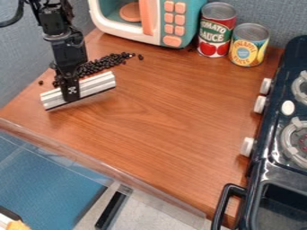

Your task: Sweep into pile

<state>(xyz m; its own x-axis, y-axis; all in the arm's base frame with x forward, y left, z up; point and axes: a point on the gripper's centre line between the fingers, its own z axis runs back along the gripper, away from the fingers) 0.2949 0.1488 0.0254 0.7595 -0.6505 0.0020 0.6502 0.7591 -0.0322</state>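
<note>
Claw was clamped mid-length on the silver bar at 10 o'clock on the counter, probably to give a wide pushing edge for herding the dark beans, strewn just beyond around 11.

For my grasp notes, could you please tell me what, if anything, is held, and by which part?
The gripper holds a silvery bar near its middle.

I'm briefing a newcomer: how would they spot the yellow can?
Find the microwave, then look between it and the stove. The yellow can stands there nearer the stove, its label yellow and blue; the red can is nearer the microwave.
</note>
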